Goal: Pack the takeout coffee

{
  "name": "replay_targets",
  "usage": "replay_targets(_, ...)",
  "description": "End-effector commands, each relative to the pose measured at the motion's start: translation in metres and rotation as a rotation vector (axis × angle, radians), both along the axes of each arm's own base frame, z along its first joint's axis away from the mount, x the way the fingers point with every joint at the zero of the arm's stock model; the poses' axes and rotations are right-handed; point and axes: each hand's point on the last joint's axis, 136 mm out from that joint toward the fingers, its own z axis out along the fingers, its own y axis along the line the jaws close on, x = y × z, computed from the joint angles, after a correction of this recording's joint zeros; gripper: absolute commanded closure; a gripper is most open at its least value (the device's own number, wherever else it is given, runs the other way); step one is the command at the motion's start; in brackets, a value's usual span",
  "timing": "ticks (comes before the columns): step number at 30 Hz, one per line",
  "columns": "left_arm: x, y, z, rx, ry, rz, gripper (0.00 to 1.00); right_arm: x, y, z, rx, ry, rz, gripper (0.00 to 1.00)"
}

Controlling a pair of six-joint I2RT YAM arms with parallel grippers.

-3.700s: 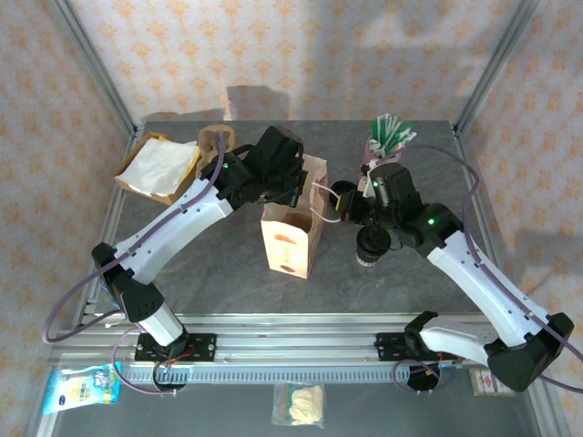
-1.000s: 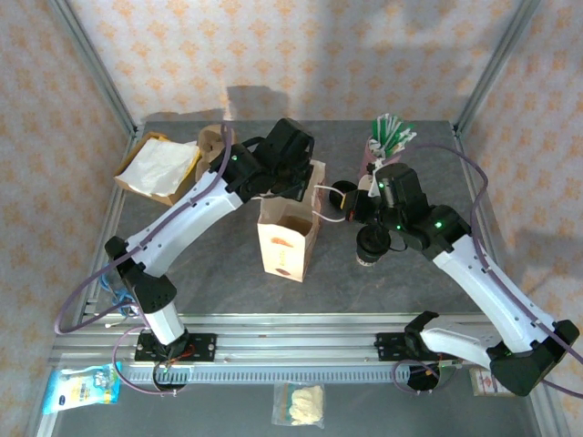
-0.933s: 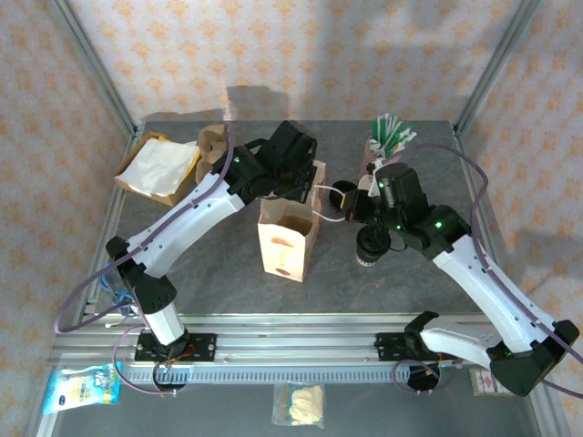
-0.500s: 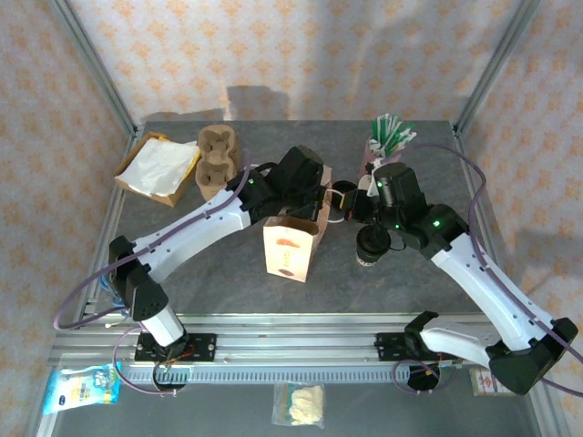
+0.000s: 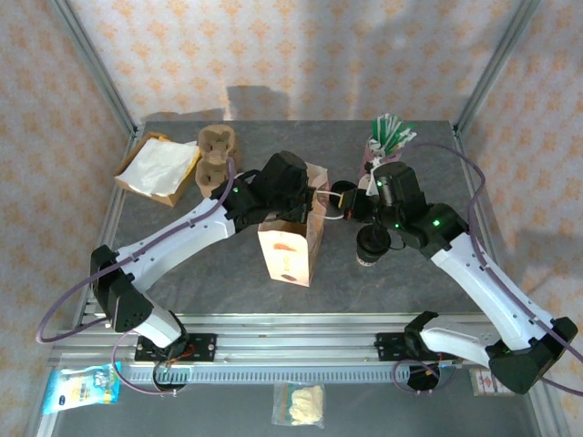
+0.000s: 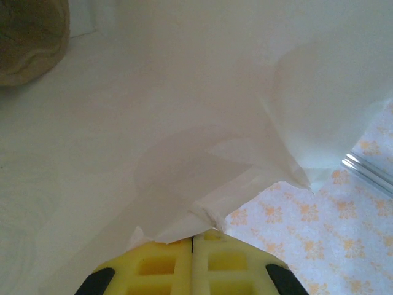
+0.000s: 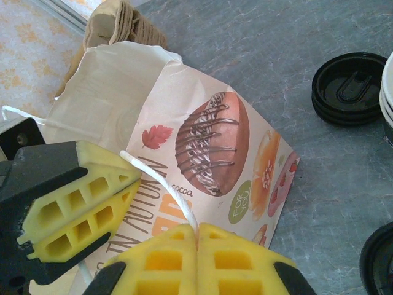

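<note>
We find the left gripper (image 6: 192,241) clamped on the rim of the paper bag (image 5: 287,248) and the right gripper (image 7: 198,236) pinching its string handle (image 7: 161,181), and we advise pulling the mouth wide toward the takeout coffee (image 5: 369,248) standing at the bag's three o'clock.

My left pincer (image 6: 192,238) is still at the far rim of the paper bag (image 5: 287,246), where it pinches the paper. The bag now sits slightly nearer my bases. The brown cup carrier (image 5: 217,150) is now uncovered.
</note>
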Motion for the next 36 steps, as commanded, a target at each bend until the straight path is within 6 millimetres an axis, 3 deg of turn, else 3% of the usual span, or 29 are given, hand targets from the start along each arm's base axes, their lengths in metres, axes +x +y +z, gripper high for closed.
replay_targets(1, 0.01, 0.009, 0.021, 0.011, -0.044, 0.015, 1.0, 0.003, -0.003, 0.017, 0.014, -0.042, -0.016, 1.0)
replay_targets(5, 0.01, -0.015, 0.036, -0.019, -0.054, -0.072, 1.0, 0.004, -0.003, 0.017, 0.012, -0.043, -0.017, 1.0)
replay_targets(10, 0.003, -0.02, 0.05, -0.026, -0.059, -0.098, 1.0, 0.005, -0.002, 0.017, 0.013, -0.043, -0.017, 1.0)
replay_targets(20, -0.012, -0.037, 0.024, -0.106, 0.003, -0.15, 1.0, 0.006, -0.002, 0.018, 0.01, -0.044, -0.021, 1.0)
replay_targets(29, -0.019, -0.024, -0.008, -0.116, 0.06, -0.101, 1.0, 0.007, -0.003, 0.017, 0.009, -0.04, -0.026, 1.0)
replay_targets(36, -0.018, 0.003, -0.012, -0.08, 0.049, -0.034, 1.0, 0.006, -0.01, 0.019, -0.008, -0.051, -0.051, 1.0)
